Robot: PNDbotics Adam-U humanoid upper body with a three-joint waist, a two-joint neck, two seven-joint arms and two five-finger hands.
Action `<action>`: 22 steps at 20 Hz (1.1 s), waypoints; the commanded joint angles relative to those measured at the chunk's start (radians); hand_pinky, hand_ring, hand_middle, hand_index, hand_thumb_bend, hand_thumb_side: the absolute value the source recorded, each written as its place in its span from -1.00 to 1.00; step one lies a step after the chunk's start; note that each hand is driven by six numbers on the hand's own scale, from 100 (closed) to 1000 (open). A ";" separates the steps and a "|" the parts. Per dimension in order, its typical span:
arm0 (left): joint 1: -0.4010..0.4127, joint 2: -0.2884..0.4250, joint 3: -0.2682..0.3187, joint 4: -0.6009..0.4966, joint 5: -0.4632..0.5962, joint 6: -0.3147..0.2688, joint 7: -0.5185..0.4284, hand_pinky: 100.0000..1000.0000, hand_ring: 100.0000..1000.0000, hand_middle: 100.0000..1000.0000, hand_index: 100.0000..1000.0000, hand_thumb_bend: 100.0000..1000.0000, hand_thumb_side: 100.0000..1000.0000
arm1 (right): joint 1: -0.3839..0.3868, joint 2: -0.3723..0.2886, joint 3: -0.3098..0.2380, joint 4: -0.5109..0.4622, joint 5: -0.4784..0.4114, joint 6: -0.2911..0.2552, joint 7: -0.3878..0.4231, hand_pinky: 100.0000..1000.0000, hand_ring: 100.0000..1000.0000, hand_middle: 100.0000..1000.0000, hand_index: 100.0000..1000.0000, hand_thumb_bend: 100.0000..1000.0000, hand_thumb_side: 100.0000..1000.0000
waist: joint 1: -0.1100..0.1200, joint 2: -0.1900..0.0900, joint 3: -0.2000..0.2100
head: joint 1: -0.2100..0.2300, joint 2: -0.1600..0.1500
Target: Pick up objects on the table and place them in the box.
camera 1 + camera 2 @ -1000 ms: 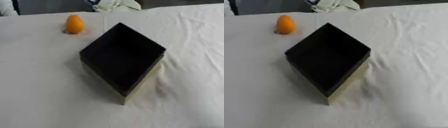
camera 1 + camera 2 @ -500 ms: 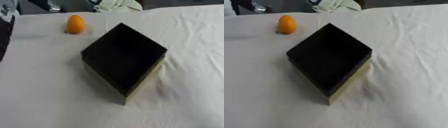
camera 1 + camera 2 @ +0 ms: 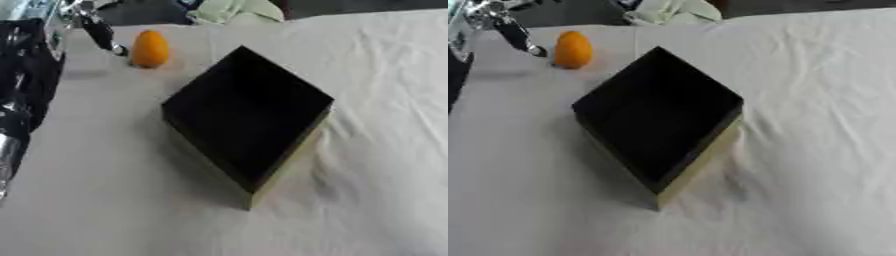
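Note:
An orange oval fruit (image 3: 150, 48) lies on the white tablecloth at the far left. An open black box (image 3: 293, 160) with tan outer walls sits turned cornerwise in the middle, and its inside looks empty. My left hand (image 3: 98, 31) comes in from the upper left, its dark finger stretched down to just left of the fruit, a small gap between them. Its fingers look straight and hold nothing. The black left forearm (image 3: 22, 95) runs down the left edge. My right hand shows in no view.
A pale crumpled cloth (image 3: 674, 10) lies at the far edge of the table behind the box. The wrinkled white tablecloth (image 3: 815, 125) stretches bare to the right of the box and in front of it.
My left arm has come into view from the left and its hand has reached toward the orange fruit. Box and fruit stay put.

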 commanded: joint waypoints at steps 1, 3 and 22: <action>-0.035 0.001 0.012 0.008 -0.031 0.015 0.009 0.36 0.65 0.80 0.91 0.16 -1.00 | -0.016 -0.018 -0.001 -0.015 -0.008 -0.001 0.003 0.49 0.45 0.27 0.69 -0.58 1.00 | -0.003 -0.021 -0.003 | 0.006 -0.004; -0.039 -0.009 0.017 0.015 -0.037 0.022 0.013 0.36 0.65 0.80 0.92 0.15 -1.00 | -0.017 -0.017 -0.001 -0.015 -0.009 -0.001 0.003 0.49 0.44 0.27 0.69 -0.58 1.00 | -0.002 -0.020 -0.005 | 0.007 -0.005; -0.090 -0.068 0.061 0.083 -0.119 0.185 0.063 0.28 0.66 0.81 0.90 -0.14 -1.00 | -0.031 -0.012 0.001 -0.015 -0.009 0.002 0.002 0.49 0.44 0.26 0.68 -0.57 1.00 | 0.004 0.020 -0.029 | 0.036 -0.039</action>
